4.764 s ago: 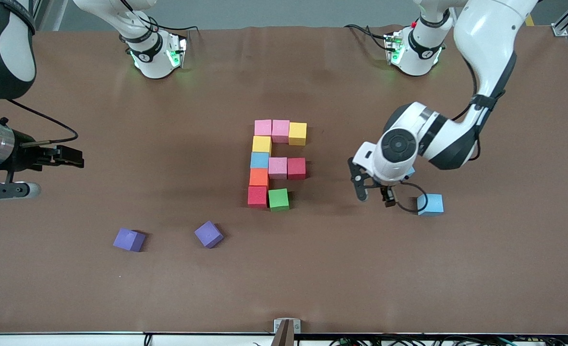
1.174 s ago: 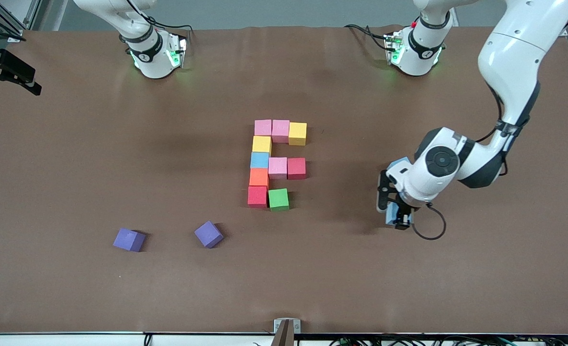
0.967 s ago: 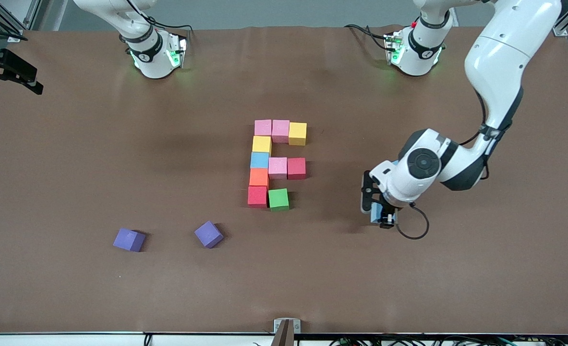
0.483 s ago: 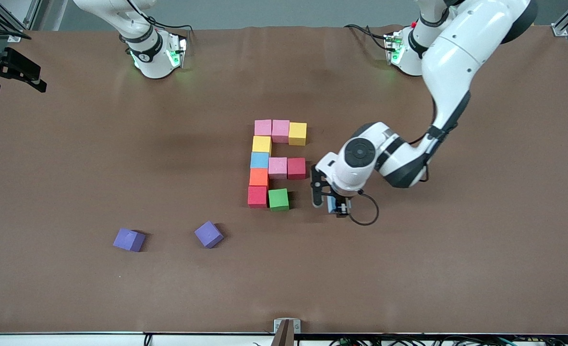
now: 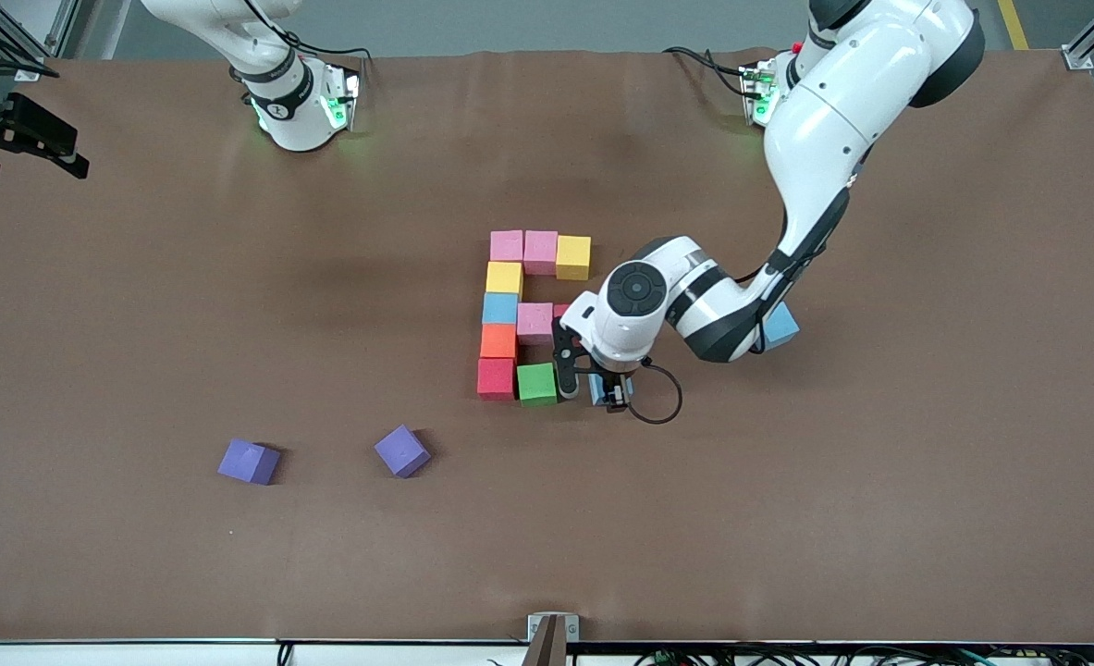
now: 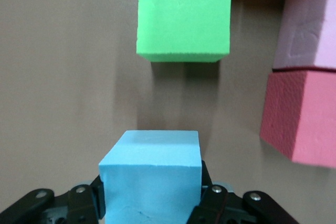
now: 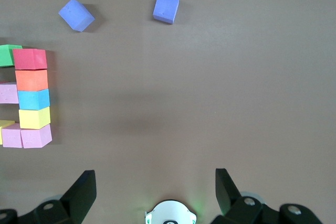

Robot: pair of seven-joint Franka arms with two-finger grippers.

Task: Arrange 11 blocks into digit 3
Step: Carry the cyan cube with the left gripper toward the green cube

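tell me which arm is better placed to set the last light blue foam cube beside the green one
Left. The left gripper already grips the light blue foam cube right beside the green foam cube; the right gripper waits open, well away.

Both arms glossy white, black joint bands. Bases glow green, black cables trailing. Left end effector (image 5: 591, 382): black fingers, thin black cable loop hanging below wrist. Right end effector (image 7: 155, 192): black fingers, screws showing.
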